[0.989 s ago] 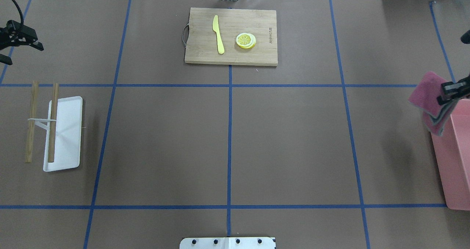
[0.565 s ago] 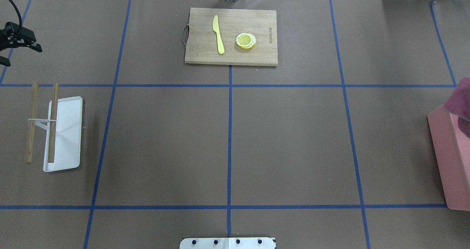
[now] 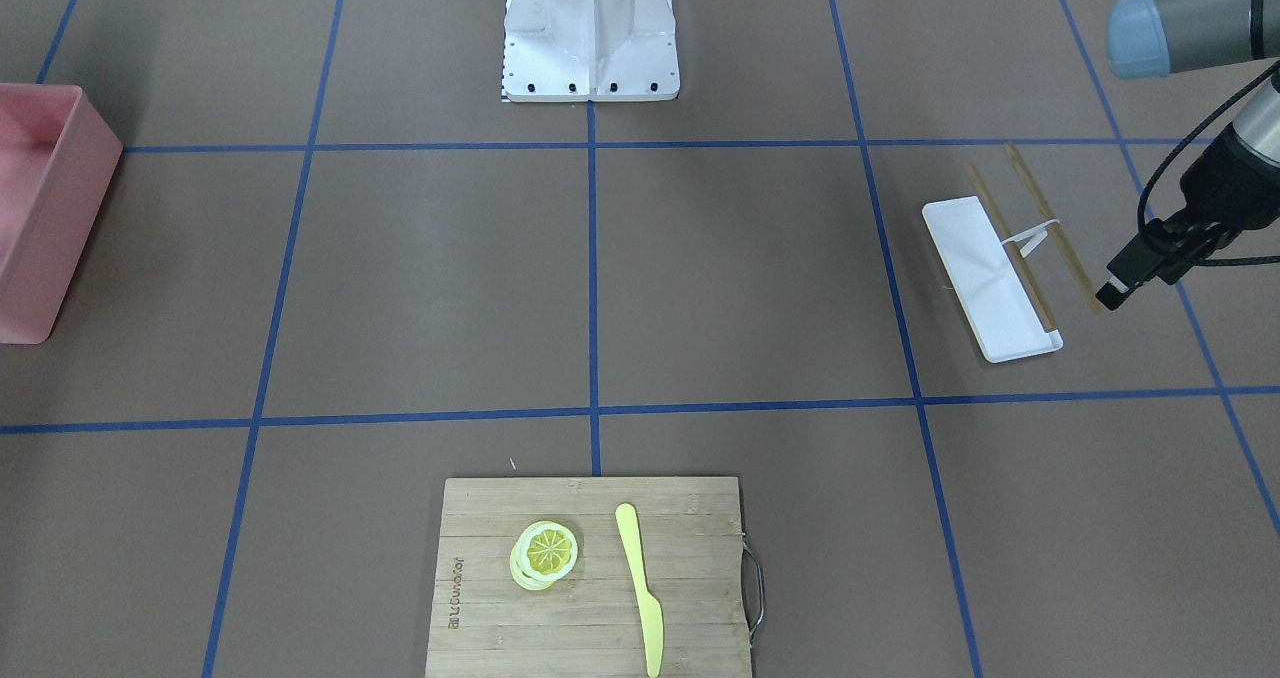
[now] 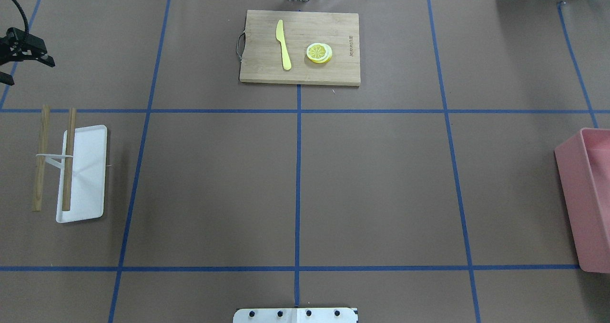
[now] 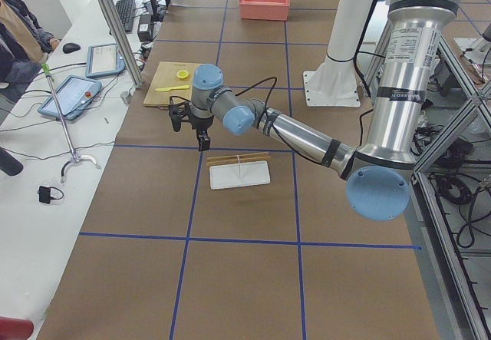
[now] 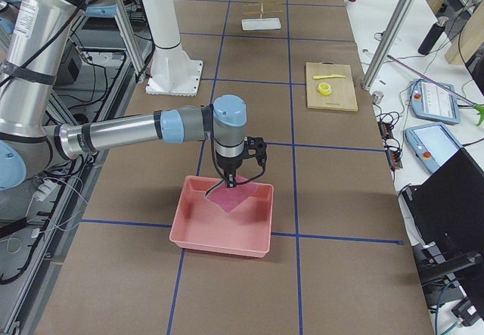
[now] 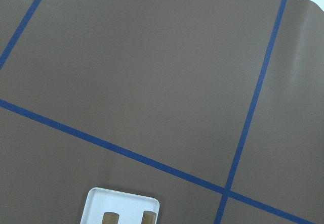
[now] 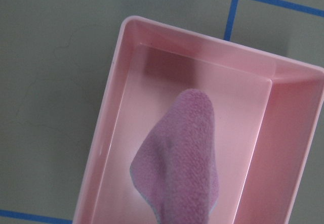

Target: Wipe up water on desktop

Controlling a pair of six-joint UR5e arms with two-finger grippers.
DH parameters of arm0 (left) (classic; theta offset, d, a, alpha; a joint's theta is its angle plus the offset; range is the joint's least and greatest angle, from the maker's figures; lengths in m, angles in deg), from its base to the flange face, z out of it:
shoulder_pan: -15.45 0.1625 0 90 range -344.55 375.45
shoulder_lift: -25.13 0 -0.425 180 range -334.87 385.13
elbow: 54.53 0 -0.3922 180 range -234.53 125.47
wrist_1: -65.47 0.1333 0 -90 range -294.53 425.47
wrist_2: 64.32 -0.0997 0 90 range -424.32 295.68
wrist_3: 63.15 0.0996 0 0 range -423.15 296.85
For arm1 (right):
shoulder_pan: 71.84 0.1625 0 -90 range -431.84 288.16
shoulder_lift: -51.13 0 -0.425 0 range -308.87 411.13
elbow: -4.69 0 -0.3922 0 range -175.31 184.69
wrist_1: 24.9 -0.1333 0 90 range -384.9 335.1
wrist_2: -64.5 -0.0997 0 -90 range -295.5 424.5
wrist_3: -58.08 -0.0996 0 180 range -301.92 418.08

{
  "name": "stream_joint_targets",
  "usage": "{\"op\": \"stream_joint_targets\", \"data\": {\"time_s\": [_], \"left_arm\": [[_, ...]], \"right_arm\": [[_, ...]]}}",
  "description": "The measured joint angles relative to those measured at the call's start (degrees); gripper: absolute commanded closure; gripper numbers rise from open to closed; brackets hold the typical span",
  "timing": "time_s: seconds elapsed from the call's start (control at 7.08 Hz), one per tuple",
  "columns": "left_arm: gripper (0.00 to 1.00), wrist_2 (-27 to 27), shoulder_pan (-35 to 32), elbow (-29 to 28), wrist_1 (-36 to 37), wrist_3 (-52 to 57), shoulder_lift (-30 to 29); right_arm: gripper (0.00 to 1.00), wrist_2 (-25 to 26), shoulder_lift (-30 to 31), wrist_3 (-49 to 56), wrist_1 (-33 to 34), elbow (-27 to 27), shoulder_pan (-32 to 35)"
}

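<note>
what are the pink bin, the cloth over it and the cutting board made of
Pink bin: looks like moulded plastic, smooth and slightly glossy, with rounded corners. Cloth: soft fabric, probably microfibre or terry, given its nubby pile and limp drape. Cutting board: wood or bamboo, matte, showing pale strip grain.

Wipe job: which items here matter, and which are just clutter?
In the job:
- desktop, no water visible on it
- pink cloth, hanging over the pink bin

Lying about:
- cutting board with yellow knife and lemon slices
- white tray and two wooden sticks
</note>
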Motion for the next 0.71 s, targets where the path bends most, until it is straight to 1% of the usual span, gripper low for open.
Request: {"op": "stream_joint_targets", "data": {"time_s": [0.14,0.28,0.71], "left_arm": [[0.03,-0.1,0.0,0.3,0.0,0.0,0.1],[0.03,-0.3,-0.1,0.6,0.0,-0.1,0.4],[0.03,-1.3,-0.1,2.4,0.0,-0.3,2.4]], "right_arm": [[0.4,0.0,1.3,1.5,-0.1,0.2,0.0],[0.0,0.0,2.1,2.4,-0.2,0.4,0.0],[0.0,-0.1,2.7,3.2,-0.3,0.8,-0.2]]}}
